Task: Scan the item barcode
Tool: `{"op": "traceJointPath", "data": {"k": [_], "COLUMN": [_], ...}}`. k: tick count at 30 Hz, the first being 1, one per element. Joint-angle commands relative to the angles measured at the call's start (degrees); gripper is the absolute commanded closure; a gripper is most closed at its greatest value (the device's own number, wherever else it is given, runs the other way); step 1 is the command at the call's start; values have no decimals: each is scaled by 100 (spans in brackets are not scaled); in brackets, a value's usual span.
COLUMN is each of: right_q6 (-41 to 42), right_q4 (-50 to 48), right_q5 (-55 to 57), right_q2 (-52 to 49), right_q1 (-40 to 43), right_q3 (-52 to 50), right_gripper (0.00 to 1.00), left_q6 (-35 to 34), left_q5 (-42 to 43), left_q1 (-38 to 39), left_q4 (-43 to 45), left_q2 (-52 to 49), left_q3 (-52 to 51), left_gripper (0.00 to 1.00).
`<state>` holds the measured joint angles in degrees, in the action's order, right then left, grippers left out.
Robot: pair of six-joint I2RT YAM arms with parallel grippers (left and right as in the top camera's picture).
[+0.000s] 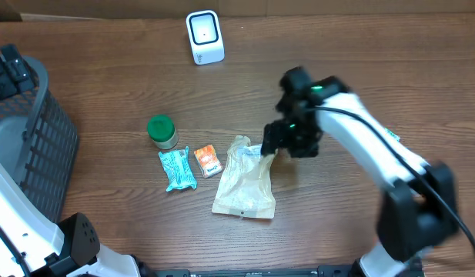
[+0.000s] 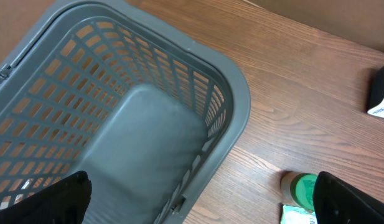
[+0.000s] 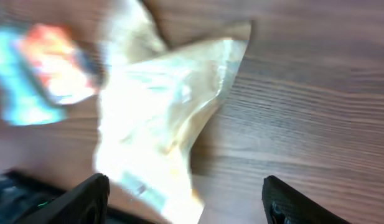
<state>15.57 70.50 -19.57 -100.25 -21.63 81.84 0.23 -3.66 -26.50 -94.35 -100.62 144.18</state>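
A white barcode scanner [image 1: 204, 36] stands at the back of the table. A crinkled clear-beige bag [image 1: 245, 183] lies near the front middle, blurred in the right wrist view [image 3: 160, 112]. My right gripper [image 1: 272, 146] hovers open over the bag's upper right corner; its fingers straddle the bag's edge [image 3: 192, 208] without touching it. My left gripper [image 2: 201, 205] stands wide open above the rim of a grey basket [image 2: 235, 124], holding nothing.
A green-lidded jar [image 1: 162, 131], a teal packet [image 1: 177, 169] and a small orange packet [image 1: 208, 160] lie left of the bag. The grey basket [image 1: 45, 131] fills the left edge of the table. The jar [image 2: 304, 188] also shows beside the left fingers.
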Motion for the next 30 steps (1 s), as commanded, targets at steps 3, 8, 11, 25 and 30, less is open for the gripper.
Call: {"op": "traceJointPath", "data": {"k": [3, 8, 11, 25, 30], "right_q6": [-415, -361, 39, 2039, 2413], "right_q4": [-149, -1462, -2256, -4828, -5209], "right_q5": [-785, -1862, -1915, -1893, -1816], "right_q2": [800, 776, 776, 63, -120], "right_q1": [584, 713, 706, -216, -251], "right_q3": [-531, -1794, -2439, -3346, -3346], "right_gripper": [24, 28, 30, 39, 65], "left_q6": [90, 90, 90, 90, 90], "left_q5": [28, 28, 28, 28, 28], "left_q1": [17, 17, 17, 17, 15], "left_q4": [4, 4, 4, 4, 7], "left_q2": [61, 61, 61, 61, 61], "left_q3": [105, 105, 105, 105, 105], "left_gripper": [0, 0, 0, 1, 1]}}
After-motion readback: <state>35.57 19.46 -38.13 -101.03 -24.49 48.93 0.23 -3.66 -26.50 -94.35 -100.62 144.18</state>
